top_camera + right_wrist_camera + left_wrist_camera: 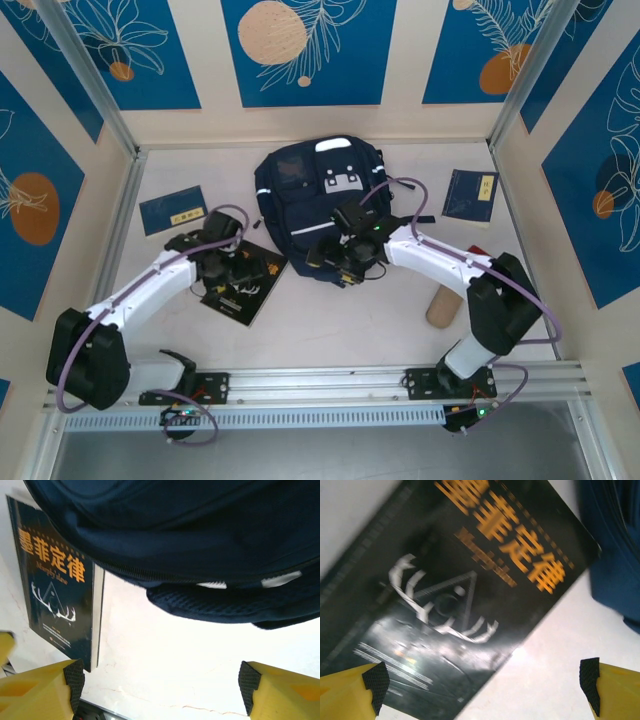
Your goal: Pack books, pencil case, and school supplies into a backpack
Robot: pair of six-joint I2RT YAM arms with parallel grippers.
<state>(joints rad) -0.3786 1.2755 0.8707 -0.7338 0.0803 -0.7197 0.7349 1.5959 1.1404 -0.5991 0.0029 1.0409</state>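
The navy backpack lies flat at the back middle of the table. A black book with orange lettering lies just left of its near edge. My left gripper hovers open over it; in the left wrist view the book spreads under the open gripper, one pad above its corner. My right gripper hangs open at the backpack's near edge, with bare table between its fingers, the backpack ahead and the black book to the left. Two navy books lie flat, one far left, one far right.
A tan cylinder, possibly the pencil case, lies near the right arm, with a small red item behind the arm. Walls close in the table on three sides. A metal rail runs along the near edge.
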